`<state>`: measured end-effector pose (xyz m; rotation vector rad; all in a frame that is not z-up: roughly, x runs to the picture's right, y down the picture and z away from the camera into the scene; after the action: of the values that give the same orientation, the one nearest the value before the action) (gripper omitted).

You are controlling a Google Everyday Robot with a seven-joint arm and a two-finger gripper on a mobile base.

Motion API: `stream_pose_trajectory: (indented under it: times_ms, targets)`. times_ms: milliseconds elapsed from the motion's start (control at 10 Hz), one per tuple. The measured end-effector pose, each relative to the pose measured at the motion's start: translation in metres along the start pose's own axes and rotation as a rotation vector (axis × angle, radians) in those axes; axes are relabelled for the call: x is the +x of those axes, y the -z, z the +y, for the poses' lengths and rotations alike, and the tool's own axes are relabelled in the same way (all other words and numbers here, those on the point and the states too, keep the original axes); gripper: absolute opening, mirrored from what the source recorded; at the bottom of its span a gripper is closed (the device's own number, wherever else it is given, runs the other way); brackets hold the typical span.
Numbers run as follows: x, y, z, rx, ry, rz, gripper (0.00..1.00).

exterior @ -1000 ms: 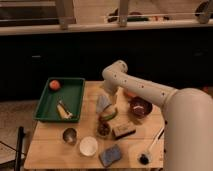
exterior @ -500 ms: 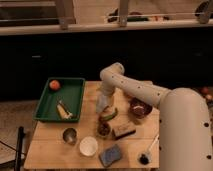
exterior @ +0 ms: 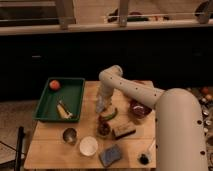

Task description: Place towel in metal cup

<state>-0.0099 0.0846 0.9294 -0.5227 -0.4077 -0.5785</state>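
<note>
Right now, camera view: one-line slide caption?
Gripper down at the towel mid-table; metal cup sits apart, front left.

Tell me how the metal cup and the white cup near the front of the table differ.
The metal cup is dark and shiny; the white cup is pale and dull. The metal cup looks narrower; the white cup is wider. The metal cup stands nearer the green tray; the white cup stands nearer the blue sponge. Both stand upright on the table, open side up. The hand hangs farther back, over the table's middle, at neither cup.
</note>
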Motion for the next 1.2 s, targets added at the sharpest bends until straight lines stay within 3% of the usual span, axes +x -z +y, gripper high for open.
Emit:
stream_pose_trajectory:
  times_ms: [300,500,1200]
  targets:
    - [0.0,-0.024,0.002,-0.014,-0.01,-0.057,0.11]
    - [0.0,-0.025,0.003,-0.019,-0.01,-0.064,0.0]
    - [-0.002,-0.022,0.006,-0.028,-0.006,-0.064,0.0]
